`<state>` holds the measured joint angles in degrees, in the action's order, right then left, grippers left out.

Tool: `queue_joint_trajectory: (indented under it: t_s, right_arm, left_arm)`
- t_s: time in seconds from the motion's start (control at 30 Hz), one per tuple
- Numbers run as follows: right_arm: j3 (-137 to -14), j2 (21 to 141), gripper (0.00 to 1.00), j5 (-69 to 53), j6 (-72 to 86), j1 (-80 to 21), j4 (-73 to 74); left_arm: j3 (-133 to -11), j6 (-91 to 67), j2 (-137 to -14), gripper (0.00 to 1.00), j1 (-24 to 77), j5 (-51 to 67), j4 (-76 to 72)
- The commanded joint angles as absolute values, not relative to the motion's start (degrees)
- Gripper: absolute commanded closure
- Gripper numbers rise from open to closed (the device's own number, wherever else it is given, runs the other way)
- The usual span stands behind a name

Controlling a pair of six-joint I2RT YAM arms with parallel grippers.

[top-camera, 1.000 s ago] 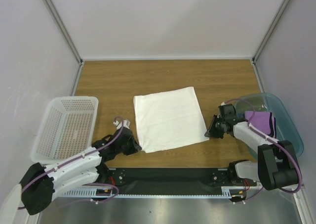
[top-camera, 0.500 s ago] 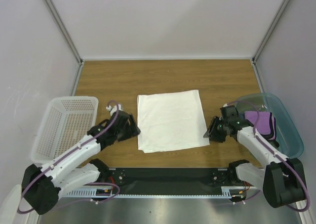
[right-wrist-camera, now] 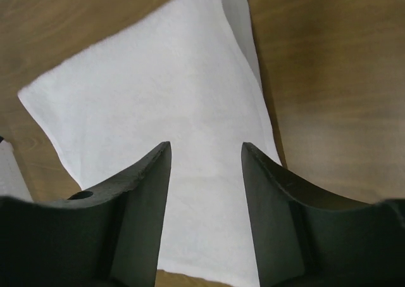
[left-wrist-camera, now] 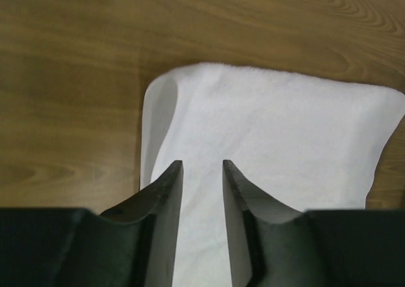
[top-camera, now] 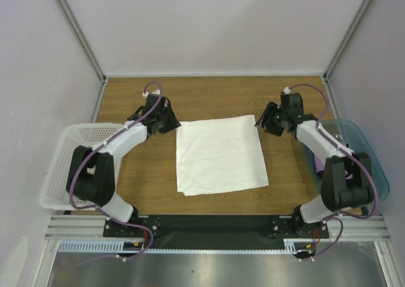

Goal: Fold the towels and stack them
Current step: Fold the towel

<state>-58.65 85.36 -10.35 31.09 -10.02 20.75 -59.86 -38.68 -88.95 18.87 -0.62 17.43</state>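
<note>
At my far left the white perforated basket (top-camera: 88, 149) stands at the table's edge, clear of the work. My left gripper (top-camera: 171, 122) hovers at the far left corner of the white towel (top-camera: 220, 157), jaws parted and empty. Its wrist camera shows the cloth's rounded corner just ahead of the fingers (left-wrist-camera: 166, 198). The towel lies flat in the middle of the wooden table (top-camera: 215, 97), between both arms. My right gripper (top-camera: 264, 121) mirrors this at the far right corner, also released and holding nothing. I judge the pair sit at these two corners so they can pinch them and draw the far edge toward me for another fold. The teal bin (top-camera: 370, 157) stands at the right. I cannot make out the smaller towels.
</note>
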Motion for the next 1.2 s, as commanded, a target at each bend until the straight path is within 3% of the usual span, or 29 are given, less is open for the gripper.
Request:
queue_joint_trajectory:
  t_s: [0.0,0.07,0.27,0.8,1.17]
  right_arm:
    - [-64.2,92.4,0.48,-13.7,28.7,-9.7,9.8]
    - [-66.7,97.3,0.56,-16.5,28.9,-9.6,5.6]
    - [-70.7,106.5,0.60,-18.3,28.7,-9.2,1.0]
    - [-71.3,115.5,0.69,-16.6,28.3,-5.7,-1.7]
    - [-68.3,112.9,0.71,-13.6,29.3,-5.6,-1.6]
  left_arm:
    - [-65.0,-36.6,-93.2,0.65,17.6,6.0,8.4]
    - [-68.1,-36.7,-97.1,0.77,17.4,7.5,6.7]
    - [-72.2,-38.3,-106.6,0.86,16.2,8.3,3.7]
    - [-74.3,-37.6,-117.3,0.91,12.4,6.3,2.6]
    - [-87.2,-32.0,-125.2,0.91,11.8,5.6,5.3]
